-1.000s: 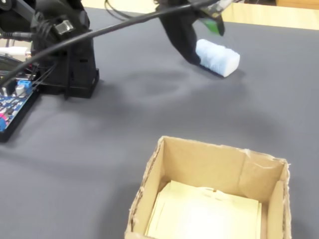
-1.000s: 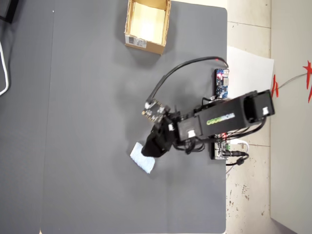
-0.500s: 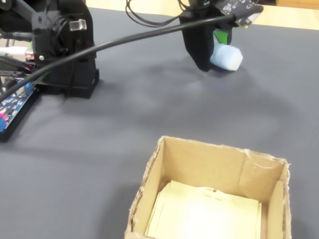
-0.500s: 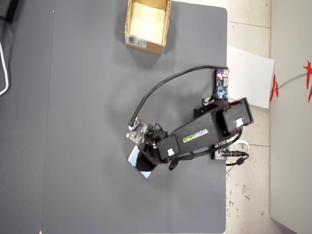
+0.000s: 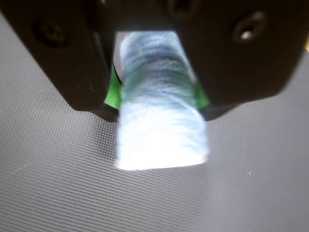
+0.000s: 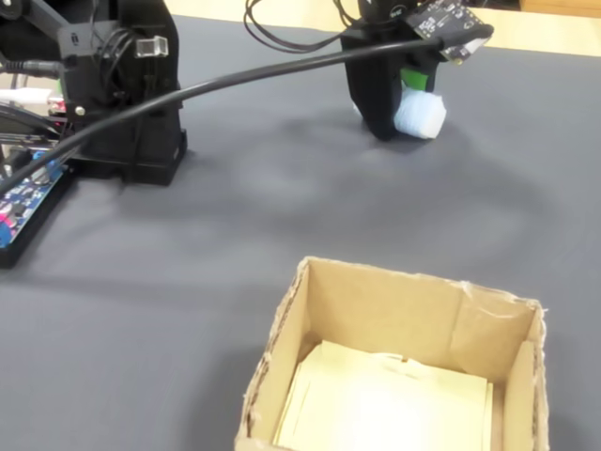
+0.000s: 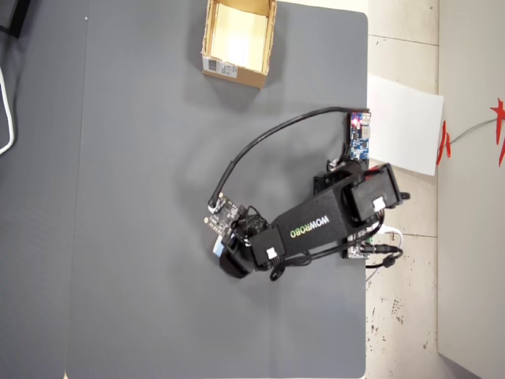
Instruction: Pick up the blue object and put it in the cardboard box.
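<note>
The blue object [image 5: 161, 121] is a pale blue-white fuzzy block, and it sits squeezed between the two black jaws with their green pads [image 5: 111, 92]. My gripper [image 5: 159, 108] is shut on it, low over the grey mat. In the fixed view the block [image 6: 420, 115] sticks out of the gripper [image 6: 399, 117] at the far side of the table. The cardboard box [image 6: 282, 348] stands open at the near edge, with a pale yellowish inside. From overhead the box [image 7: 238, 41] is at the top, far from the gripper [image 7: 225, 257] and the blue object [image 7: 218, 248].
The arm's black base [image 6: 122, 94] stands at the far left in the fixed view, with a blue circuit board [image 6: 23, 202] beside it. A black cable [image 6: 235, 83] arcs from the base to the wrist. Overhead, the table's right edge [image 7: 368, 95] borders a white sheet [image 7: 402, 122].
</note>
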Controlling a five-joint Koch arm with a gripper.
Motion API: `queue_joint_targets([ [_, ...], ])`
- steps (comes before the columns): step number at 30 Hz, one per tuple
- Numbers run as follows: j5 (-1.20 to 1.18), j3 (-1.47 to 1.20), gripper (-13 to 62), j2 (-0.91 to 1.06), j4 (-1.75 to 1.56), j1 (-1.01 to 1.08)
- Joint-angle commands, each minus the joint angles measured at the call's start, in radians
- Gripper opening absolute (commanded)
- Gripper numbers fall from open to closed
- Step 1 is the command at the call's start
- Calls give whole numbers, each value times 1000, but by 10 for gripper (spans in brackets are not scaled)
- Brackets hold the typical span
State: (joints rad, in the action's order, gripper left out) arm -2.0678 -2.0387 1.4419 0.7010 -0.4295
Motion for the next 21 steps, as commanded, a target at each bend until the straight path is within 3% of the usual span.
queue_joint_targets([
  [1,23,-6,74,23,-124,-3],
  [14,282,-89,74,253,-311,75],
  [21,364,-327,74,463,-565,178],
])
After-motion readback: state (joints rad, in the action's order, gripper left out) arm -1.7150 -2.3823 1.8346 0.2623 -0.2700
